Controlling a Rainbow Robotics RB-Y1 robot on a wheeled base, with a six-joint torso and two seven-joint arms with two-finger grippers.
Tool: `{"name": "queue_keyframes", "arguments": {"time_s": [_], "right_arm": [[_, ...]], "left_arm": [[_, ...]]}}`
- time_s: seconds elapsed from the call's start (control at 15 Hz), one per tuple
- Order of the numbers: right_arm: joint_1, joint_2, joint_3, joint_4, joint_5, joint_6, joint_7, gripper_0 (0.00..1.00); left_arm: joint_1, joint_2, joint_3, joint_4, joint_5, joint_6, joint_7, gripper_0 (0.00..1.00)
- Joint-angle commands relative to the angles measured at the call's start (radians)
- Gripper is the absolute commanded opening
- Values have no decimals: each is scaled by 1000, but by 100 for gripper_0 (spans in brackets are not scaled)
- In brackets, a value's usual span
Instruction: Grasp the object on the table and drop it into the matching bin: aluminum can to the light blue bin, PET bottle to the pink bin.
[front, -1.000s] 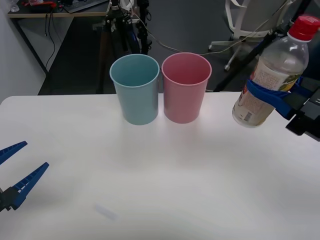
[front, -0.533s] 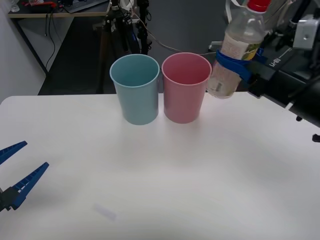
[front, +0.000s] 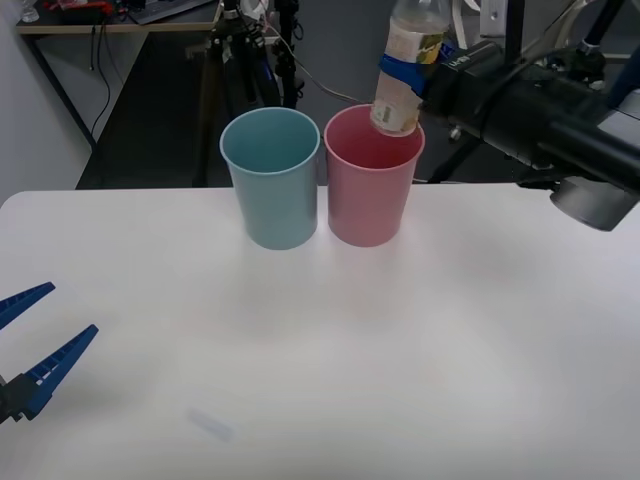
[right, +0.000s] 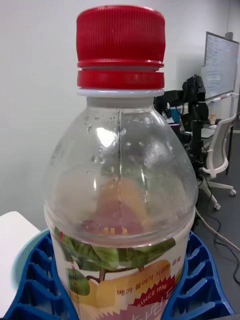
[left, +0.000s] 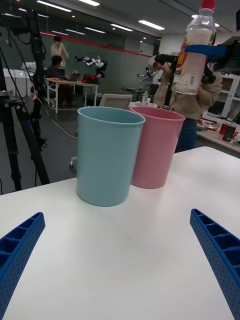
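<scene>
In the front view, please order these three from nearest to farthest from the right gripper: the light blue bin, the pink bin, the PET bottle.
1. PET bottle: held in the right gripper, above the pink bin's far right rim.
2. Pink bin: just below the gripper.
3. Light blue bin: left of the pink one.

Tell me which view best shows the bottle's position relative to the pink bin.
The left wrist view: from the side, the PET bottle hangs upright in the right gripper, clear above the pink bin. The front view overlaps the bottle's base with the bin's rim, hiding the gap. The right wrist view gives a close-up of cap and label.
</scene>
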Motion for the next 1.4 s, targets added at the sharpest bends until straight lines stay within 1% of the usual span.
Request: {"name": "queue_keyframes", "arguments": {"time_s": [0.07, 0.13, 0.2, 0.4, 0.93, 1.33, 1.4], "right_arm": [[-69, 77, 26, 134, 11, -12, 13, 0], [-88, 109, 26, 180, 17, -12, 17, 0], [-97, 126, 28, 203, 21, -12, 18, 0], [-103, 154, 28, 226, 34, -12, 18, 0], [-102, 169, 28, 226, 44, -9, 35, 0], [-100, 189, 28, 248, 69, -9, 44, 0], [-100, 187, 28, 249, 70, -9, 44, 10]], "left_arm": [[0, 0, 0, 0, 0, 0, 0, 100], [0, 0, 0, 0, 0, 0, 0, 100], [0, 0, 0, 0, 0, 0, 0, 100], [0, 0, 0, 0, 0, 0, 0, 100], [0, 0, 0, 0, 0, 0, 0, 100], [0, 0, 0, 0, 0, 0, 0, 100], [0, 0, 0, 0, 0, 0, 0, 100]]}}
